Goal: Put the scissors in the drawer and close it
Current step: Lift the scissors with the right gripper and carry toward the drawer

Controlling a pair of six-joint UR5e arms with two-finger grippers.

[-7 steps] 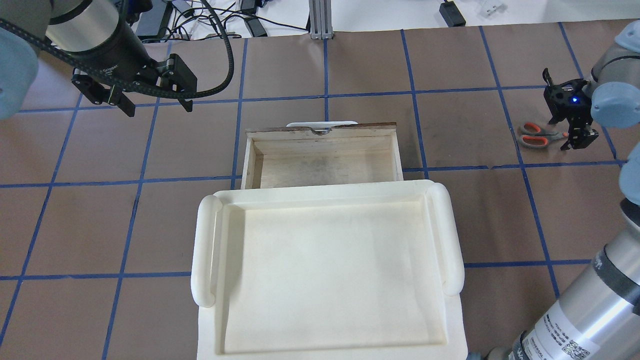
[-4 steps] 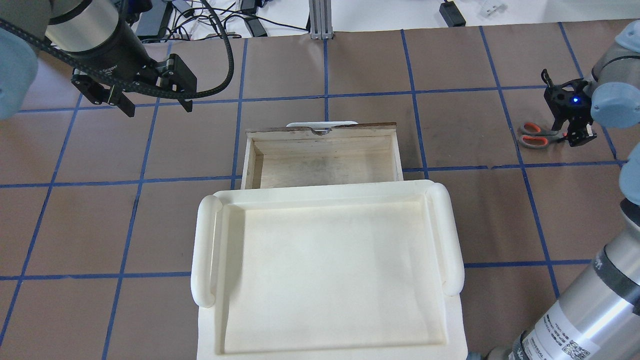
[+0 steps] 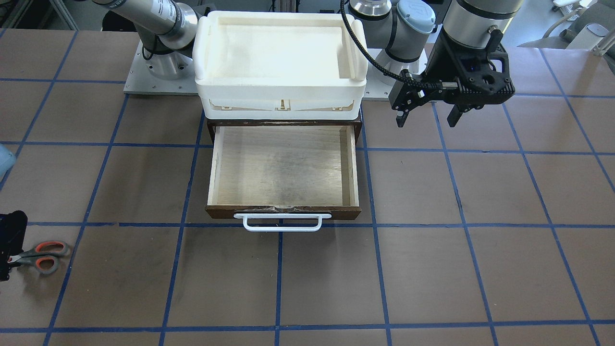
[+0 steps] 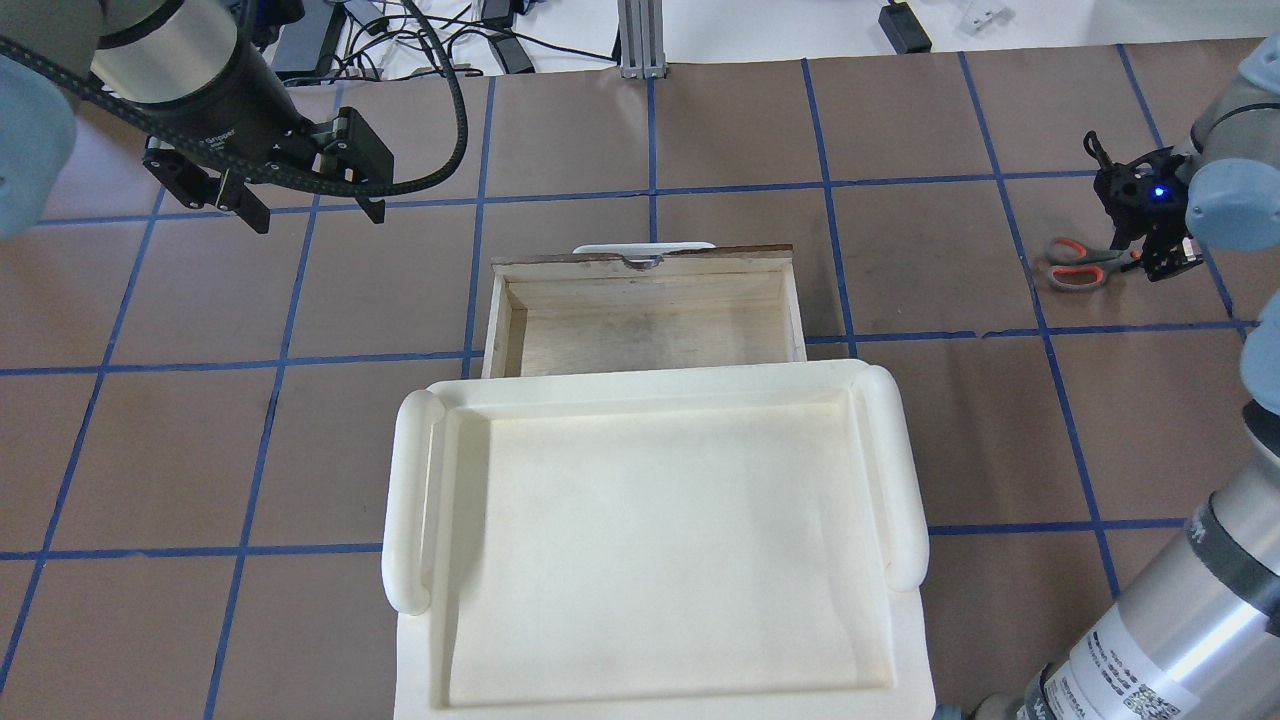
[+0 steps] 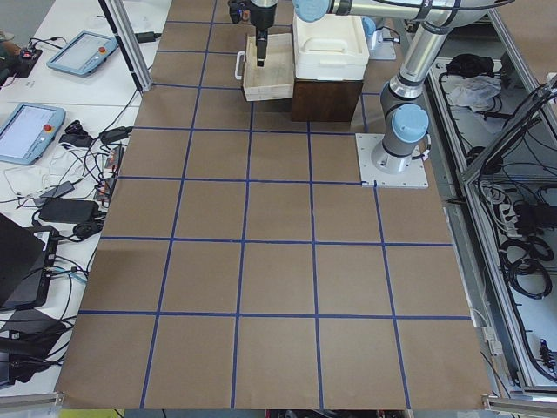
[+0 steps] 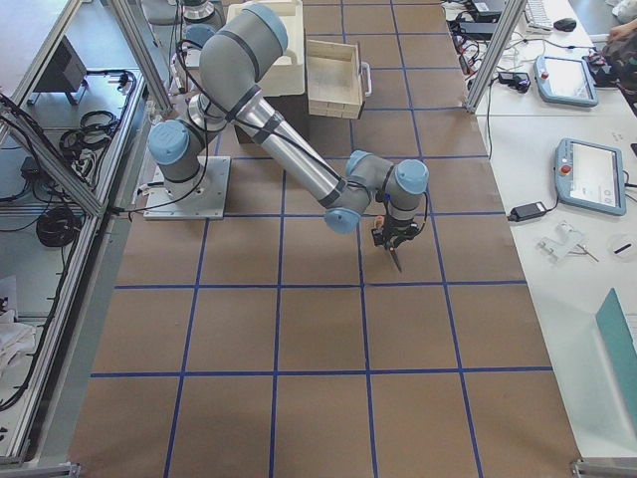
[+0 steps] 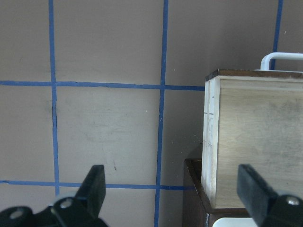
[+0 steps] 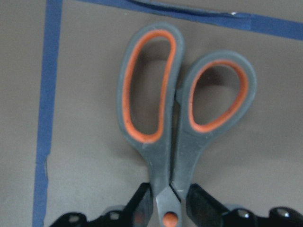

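Note:
The scissors point(image 8: 161, 156), grey handles lined orange-red, lie on the brown table at my far right, also seen in the overhead view point(image 4: 1098, 262) and front view point(image 3: 33, 254). My right gripper point(image 8: 168, 204) is shut on them at the pivot, one finger point(image 8: 141, 202) on each side; it also shows overhead point(image 4: 1145, 258). The blades stick out past it. The drawer point(image 4: 650, 335) stands pulled open and empty, its white handle point(image 3: 282, 223) on the far side. My left gripper point(image 4: 318, 215) is open and empty, above the table left of the drawer point(image 7: 255, 142).
A white plastic bin point(image 4: 650, 560) sits on the dark brown cabinet point(image 3: 211, 126) that holds the drawer. Blue tape lines cross the table. Cables and devices lie beyond the far edge point(image 4: 450, 30).
My right gripper has shifted slightly away from me and closed on the scissors, which shifted a little with it. The left arm and drawer have not moved.

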